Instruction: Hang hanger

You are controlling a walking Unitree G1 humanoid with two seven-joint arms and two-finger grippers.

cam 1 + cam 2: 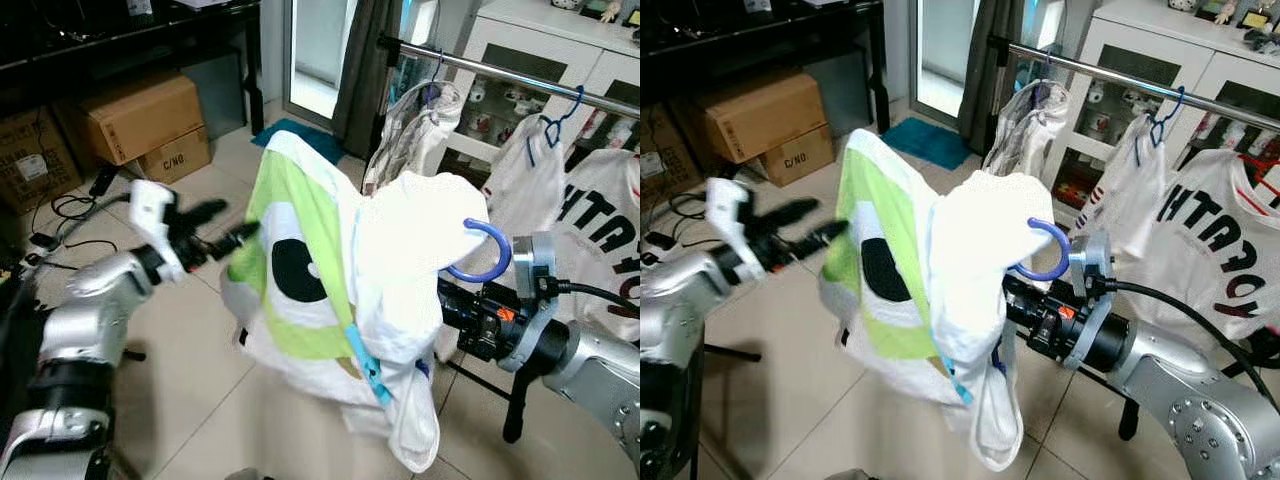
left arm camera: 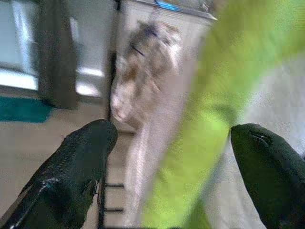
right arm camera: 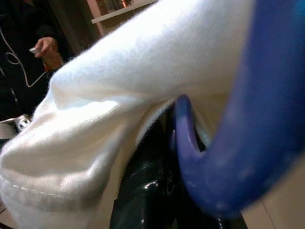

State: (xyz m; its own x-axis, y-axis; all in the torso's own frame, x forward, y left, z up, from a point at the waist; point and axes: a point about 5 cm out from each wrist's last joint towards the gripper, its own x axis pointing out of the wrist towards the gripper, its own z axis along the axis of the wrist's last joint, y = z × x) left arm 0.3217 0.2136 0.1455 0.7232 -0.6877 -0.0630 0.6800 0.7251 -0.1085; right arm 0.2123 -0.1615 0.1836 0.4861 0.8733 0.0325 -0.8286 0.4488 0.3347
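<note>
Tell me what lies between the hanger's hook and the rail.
Bare air in the left eye view: the blue hook, held by the right gripper, sits below the rail, with only background shirts behind.

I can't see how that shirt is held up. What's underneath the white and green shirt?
A blue hanger hook sticks out at the white and green shirt's top, beside the right gripper. The hanger's body and the fingers' grip are covered by cloth.

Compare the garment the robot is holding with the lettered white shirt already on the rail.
The held garment is white with green panels and a black circle; the lettered shirt is white with dark letters. The held garment's blue hanger hook is free in the air at the right pincer; the lettered shirt already hangs from the rail. The left pincer is open beside the held garment; nothing touches the lettered shirt. Both are on hangers.
</note>
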